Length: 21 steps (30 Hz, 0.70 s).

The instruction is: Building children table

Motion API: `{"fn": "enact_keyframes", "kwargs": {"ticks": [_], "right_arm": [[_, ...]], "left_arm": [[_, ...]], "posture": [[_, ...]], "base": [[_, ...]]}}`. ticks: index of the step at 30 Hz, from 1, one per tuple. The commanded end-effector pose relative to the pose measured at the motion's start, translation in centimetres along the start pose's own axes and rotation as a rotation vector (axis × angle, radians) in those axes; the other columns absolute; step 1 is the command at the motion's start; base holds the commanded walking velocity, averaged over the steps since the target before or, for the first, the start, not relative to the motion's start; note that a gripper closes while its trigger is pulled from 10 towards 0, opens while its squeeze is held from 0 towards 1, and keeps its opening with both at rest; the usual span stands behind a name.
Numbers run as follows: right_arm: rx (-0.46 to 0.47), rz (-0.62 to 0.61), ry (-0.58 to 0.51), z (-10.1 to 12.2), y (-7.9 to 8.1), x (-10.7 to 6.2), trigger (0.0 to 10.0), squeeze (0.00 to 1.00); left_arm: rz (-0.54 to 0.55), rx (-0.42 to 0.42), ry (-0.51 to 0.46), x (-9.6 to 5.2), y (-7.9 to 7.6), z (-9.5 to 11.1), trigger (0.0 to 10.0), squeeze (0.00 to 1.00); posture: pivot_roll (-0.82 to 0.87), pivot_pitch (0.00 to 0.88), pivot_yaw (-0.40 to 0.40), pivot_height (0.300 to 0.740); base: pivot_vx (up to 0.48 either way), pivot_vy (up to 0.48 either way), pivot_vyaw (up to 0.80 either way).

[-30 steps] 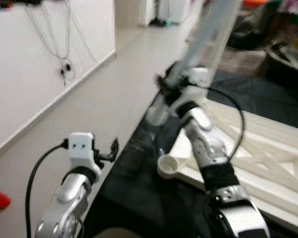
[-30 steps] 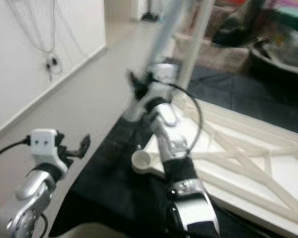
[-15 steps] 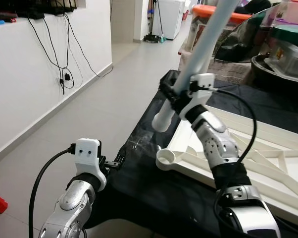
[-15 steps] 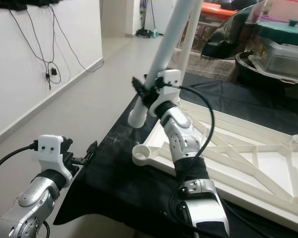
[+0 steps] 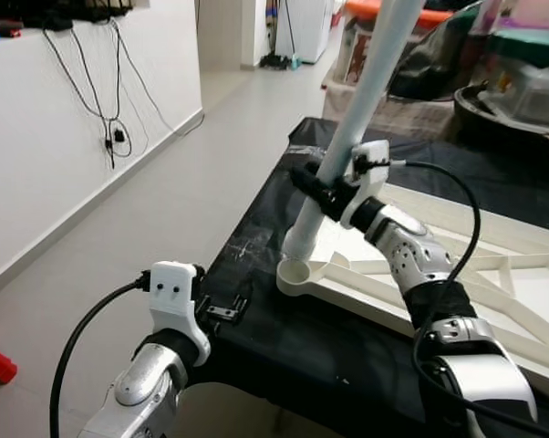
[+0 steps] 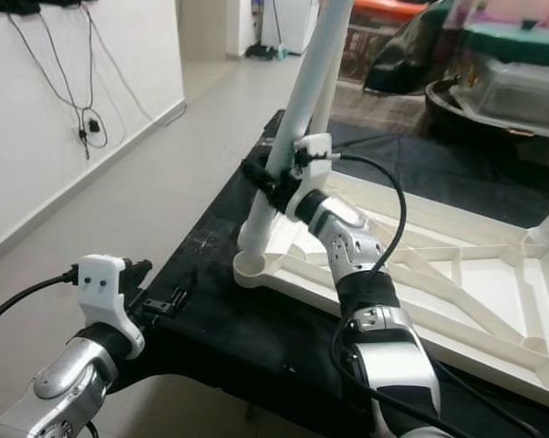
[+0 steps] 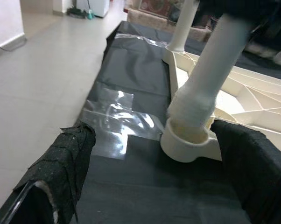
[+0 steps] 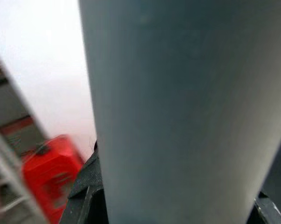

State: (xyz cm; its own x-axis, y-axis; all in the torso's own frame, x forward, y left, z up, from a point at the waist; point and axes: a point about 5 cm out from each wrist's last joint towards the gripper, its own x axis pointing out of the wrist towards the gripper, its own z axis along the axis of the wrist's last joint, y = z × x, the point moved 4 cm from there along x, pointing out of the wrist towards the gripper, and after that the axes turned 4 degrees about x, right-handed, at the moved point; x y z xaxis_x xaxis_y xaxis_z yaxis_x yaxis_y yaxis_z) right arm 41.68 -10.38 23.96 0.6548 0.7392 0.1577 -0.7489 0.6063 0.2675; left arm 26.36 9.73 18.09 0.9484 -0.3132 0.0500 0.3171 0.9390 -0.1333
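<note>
one leg [image 5: 358, 108] is going into the table's corner hole [image 5: 297, 272]; the right claw [image 5: 322, 190] is squeezing it, next pushing straight down.

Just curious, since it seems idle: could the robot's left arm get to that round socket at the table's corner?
Probably yes. The left end effector, open, faces the corner socket across bare black cloth; the leg is still just above it.
</note>
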Motion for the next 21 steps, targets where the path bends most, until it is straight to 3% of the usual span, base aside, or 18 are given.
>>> {"fn": "enact_keyframes", "kwargs": {"ticks": [1, 11, 16, 21], "right_arm": [[0.014, 0.070, -0.014, 1.4, 0.3, 0.0, 10.0, 0.00], [0.026, 0.216, -0.034, 3.1, 0.9, -0.3, 10.0, 0.00], [0.035, 0.255, -0.022, 2.7, 1.2, -0.5, 10.0, 0.00], [-0.044, 0.312, 0.034, 1.6, 1.7, -0.5, 10.0, 0.00]], "left_arm": [[-0.019, -0.021, 0.018, -0.4, -0.7, -0.1, 10.0, 0.00], [-0.035, -0.020, 0.053, -1.8, -1.4, 0.1, 10.0, 0.00], [-0.034, -0.019, 0.063, -2.1, -1.4, 0.1, 10.0, 0.00], [-0.048, -0.009, 0.086, -2.5, -1.7, 0.0, 10.0, 0.00]], "posture": [[0.17, 0.213, -0.055, 0.740], [0.19, 0.254, -0.048, 0.740], [0.20, 0.262, -0.042, 0.740], [0.21, 0.259, -0.031, 0.740]], "base": [[0.000, 0.000, 0.00], [0.000, 0.000, 0.00], [0.000, 0.000, 0.00], [0.000, 0.000, 0.00]]}}
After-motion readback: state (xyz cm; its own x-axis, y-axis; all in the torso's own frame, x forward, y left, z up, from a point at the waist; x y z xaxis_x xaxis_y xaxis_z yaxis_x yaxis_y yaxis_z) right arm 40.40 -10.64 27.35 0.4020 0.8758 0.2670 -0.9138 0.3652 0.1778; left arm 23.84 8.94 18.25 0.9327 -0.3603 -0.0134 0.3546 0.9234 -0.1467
